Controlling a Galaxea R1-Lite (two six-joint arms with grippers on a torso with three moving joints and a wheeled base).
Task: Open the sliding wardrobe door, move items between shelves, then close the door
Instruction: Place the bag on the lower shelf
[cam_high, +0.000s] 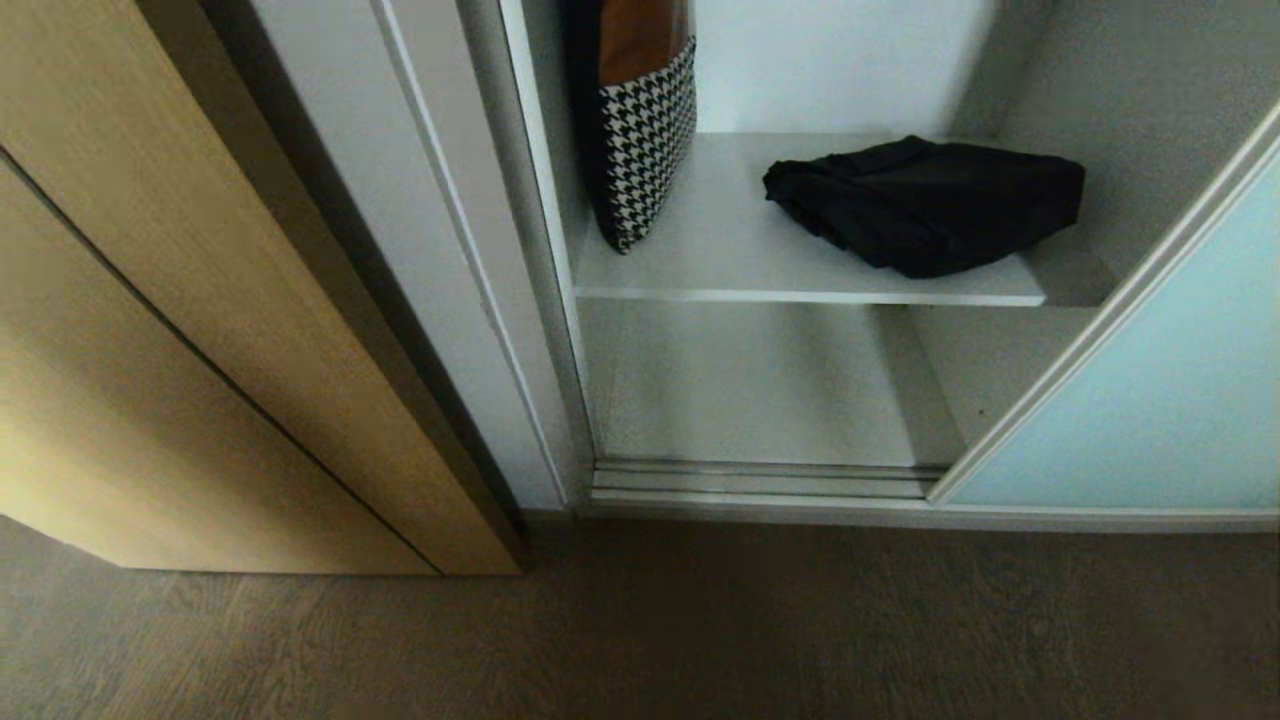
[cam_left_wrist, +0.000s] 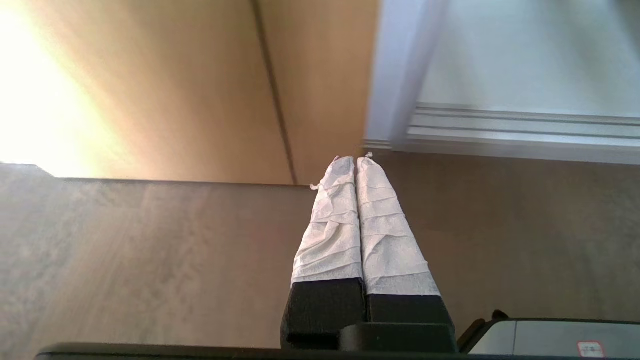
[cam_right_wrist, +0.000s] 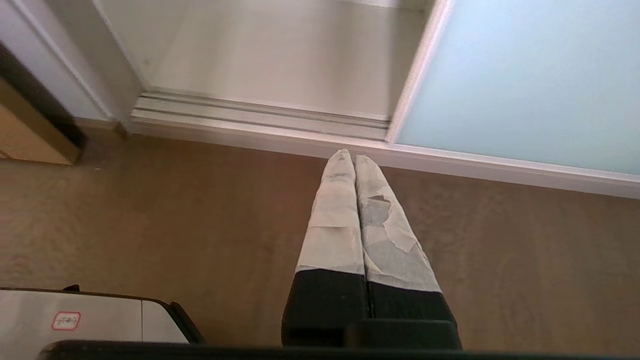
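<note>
The aqua frosted sliding wardrobe door (cam_high: 1160, 400) (cam_right_wrist: 525, 75) stands slid to the right, leaving the white wardrobe open. A black fabric item (cam_high: 925, 203) lies on the right half of a white shelf (cam_high: 720, 250). Below it is the wardrobe's white bottom board (cam_high: 740, 380) (cam_right_wrist: 280, 55), bare. Neither arm shows in the head view. My left gripper (cam_left_wrist: 354, 161) is shut and empty, held back near my body, well above the wooden floor. My right gripper (cam_right_wrist: 349, 156) is shut and empty, held back near my body, well above the floor.
A brown-and-houndstooth cushion (cam_high: 645, 130) leans upright at the shelf's left end. A light wood-grain door (cam_high: 180, 330) (cam_left_wrist: 200, 85) stands on the left. A silver sliding track (cam_high: 765, 480) (cam_right_wrist: 260, 112) (cam_left_wrist: 520, 125) runs along the wardrobe's foot. Brown wood floor (cam_high: 640, 630) lies in front.
</note>
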